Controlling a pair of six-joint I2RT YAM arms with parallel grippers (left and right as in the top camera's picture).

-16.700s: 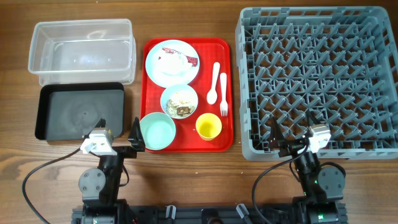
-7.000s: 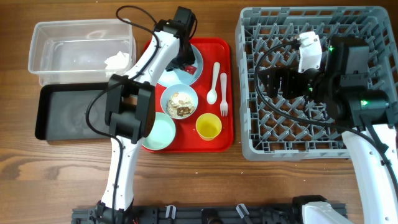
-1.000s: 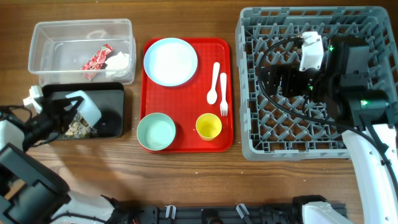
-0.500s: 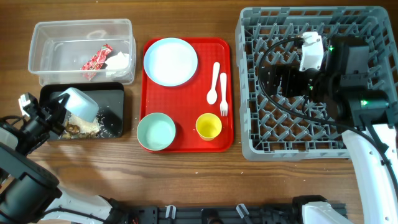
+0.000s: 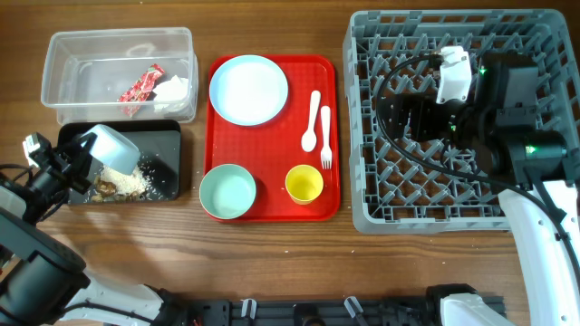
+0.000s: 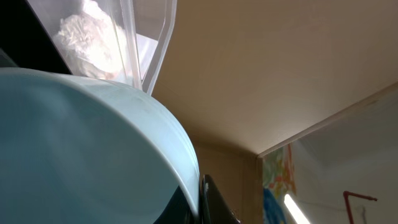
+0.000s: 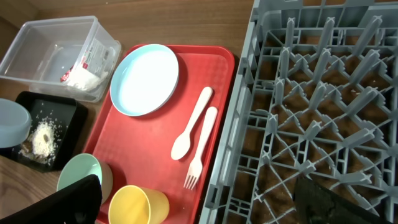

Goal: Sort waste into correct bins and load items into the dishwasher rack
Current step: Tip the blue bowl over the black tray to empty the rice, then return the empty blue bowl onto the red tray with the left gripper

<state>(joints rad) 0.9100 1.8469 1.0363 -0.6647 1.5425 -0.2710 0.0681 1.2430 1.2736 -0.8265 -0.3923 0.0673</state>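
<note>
Over the wooden table (image 5: 272, 254), the left jaws, clamped on a bowl (image 5: 111, 147), had tipped it further, and scraps (image 5: 127, 184) had spilled into the black tray (image 5: 163, 140). Emptied, the bowl looked ready for the rack (image 5: 362, 217), where the right jaws hung wide and empty.

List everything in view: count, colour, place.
rack: one, grey, right.
clear tub: one, far left.
wrapper: one, red, in tub.
tissue: one, white, in tub.
black tray: one, near left.
food scraps: pile, white-brown, black tray.
red tray: one, centre.
plate: one, blue, red tray.
bowls: two, blue-green; red tray, tipped over black tray.
cup: one, yellow, red tray.
spoon, fork: one each, white, red tray.
left claw: shut on tipped bowl.
right claw: open, over rack.
</note>
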